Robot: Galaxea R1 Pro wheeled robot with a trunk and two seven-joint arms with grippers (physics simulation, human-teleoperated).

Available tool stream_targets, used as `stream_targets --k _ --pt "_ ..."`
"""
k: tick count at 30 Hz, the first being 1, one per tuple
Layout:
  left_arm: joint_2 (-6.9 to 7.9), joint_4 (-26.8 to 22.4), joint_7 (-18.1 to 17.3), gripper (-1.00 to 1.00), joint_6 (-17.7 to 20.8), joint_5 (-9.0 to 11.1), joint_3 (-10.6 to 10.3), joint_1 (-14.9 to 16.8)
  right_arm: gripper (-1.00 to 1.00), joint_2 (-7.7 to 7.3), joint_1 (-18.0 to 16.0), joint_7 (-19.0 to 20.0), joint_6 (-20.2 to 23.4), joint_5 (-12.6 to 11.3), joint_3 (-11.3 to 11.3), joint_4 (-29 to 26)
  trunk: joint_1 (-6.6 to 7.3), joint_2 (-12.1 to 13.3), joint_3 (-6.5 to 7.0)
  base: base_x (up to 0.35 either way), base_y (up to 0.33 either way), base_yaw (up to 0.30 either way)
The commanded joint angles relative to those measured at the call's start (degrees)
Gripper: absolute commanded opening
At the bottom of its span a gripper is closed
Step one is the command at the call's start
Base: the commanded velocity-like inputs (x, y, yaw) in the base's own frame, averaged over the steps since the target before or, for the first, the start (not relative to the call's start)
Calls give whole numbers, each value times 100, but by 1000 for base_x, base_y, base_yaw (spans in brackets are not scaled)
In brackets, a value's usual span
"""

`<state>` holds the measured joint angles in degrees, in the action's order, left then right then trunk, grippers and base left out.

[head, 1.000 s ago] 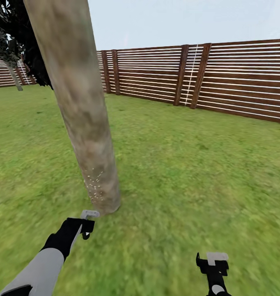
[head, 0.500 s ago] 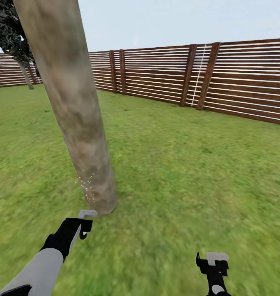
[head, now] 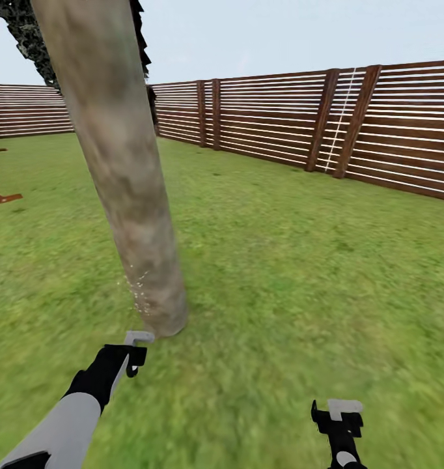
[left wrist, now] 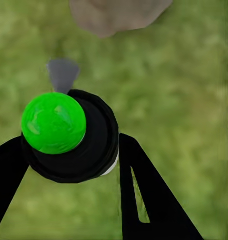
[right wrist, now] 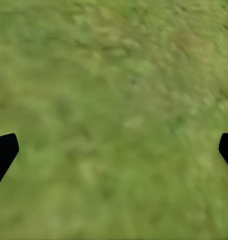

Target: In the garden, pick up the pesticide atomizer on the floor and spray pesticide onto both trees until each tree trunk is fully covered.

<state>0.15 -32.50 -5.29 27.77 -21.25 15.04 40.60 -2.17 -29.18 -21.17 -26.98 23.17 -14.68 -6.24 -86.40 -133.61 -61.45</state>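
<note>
Close before the robot rises the tree trunk [head: 121, 176], a thick mottled grey-beige column leaning a little to the view's left as it climbs, its foot planted in the grass [head: 280, 260]. Fine white specks dot the trunk's lower part on the side nearest the left arm. At the top of the head view a patch of dark jagged crown [head: 30, 36] shows behind the trunk. A brown slatted wooden fence [head: 326, 124] runs along the far edge of the lawn under a pale sky, and two small reddish-brown shapes [head: 0, 195] lie on the grass far off at the left.

The left gripper [head: 136, 355] hangs low over the grass just short of the trunk's foot. In the left wrist view its two black fingers [left wrist: 144, 195] stand on either side of the pesticide atomizer [left wrist: 73, 137] — a round dark body seen end-on, with a bright green disc on it and a grey nozzle pointing toward the trunk's base. The fingers are closed against the bottle, gripping it.

The right gripper [head: 339, 423] hangs over bare grass, well apart from the trunk. In the right wrist view its fingertips [right wrist: 3, 150] sit at the far edges, spread wide — nothing between them.
</note>
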Motion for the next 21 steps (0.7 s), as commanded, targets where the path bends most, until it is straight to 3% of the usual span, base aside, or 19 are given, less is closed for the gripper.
stream_targets --k 1,14,17,21 --pt "-3 -1 -1 -100 0 -2 -1 0 100 -3 0 4 0 3 0 0 0 0 0 9 -273 6" --pt "18 -10 1 -100 0 -2 42 0 100 -1 53 0 0 12 0 -9 0 0 0 -40 -276 9" --pt "20 -10 0 -100 -7 -2 351 0 100 5 53 -1 0 12 0 -9 0 0 0 0 -281 224" --pt "20 -11 1 -100 -9 -2 417 0 100 6 53 -2 0 12 0 -9 0 0 0 0 -281 274"
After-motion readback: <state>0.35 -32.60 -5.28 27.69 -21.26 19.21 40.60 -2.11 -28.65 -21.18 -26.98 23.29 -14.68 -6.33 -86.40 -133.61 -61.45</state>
